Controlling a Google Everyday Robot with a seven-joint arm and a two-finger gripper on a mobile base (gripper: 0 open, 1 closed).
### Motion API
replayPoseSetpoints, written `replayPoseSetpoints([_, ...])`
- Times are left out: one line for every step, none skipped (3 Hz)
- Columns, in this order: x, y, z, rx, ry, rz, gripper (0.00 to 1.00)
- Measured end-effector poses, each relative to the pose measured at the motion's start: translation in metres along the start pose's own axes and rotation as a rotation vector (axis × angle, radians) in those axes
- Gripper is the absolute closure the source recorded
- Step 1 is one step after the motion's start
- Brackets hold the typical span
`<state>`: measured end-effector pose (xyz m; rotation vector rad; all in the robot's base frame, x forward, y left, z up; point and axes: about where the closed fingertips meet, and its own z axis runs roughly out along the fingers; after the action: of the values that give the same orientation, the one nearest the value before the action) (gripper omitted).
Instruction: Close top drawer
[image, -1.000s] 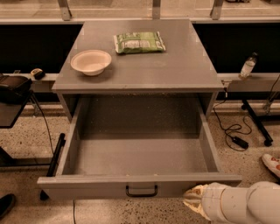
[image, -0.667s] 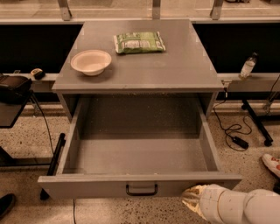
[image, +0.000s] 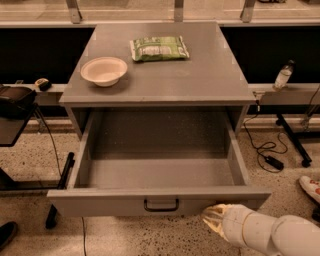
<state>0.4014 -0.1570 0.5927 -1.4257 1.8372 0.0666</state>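
The top drawer (image: 160, 172) of the grey metal cabinet stands pulled far out and is empty inside. Its flat front panel (image: 100, 202) faces me, with a small black bail handle (image: 161, 205) at its centre. My gripper (image: 212, 217) comes in from the lower right on a white arm. Its tip sits against the front panel's lower edge, right of the handle.
On the cabinet top (image: 210, 75) lie a white bowl (image: 104, 70) and a green snack bag (image: 159, 48). A black stand (image: 15, 102) is at the left, cables (image: 265, 150) and a black leg on the floor at the right. A shoe (image: 311, 187) shows at the right edge.
The gripper and arm have shifted slightly left and toward the drawer front. The drawer has moved in slightly.
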Motion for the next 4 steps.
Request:
replayPoseSetpoints([-0.01, -0.015, 0.025, 0.01, -0.063, -0.01, 1.0])
replayPoseSetpoints([-0.027, -0.029, 0.053, -0.003, -0.137, -0.023, 1.0])
replayPoseSetpoints([-0.042, -0.053, 0.076, -0.013, -0.191, -0.048, 1.0])
replayPoseSetpoints([-0.049, -0.079, 0.093, -0.038, -0.24, -0.072, 1.0])
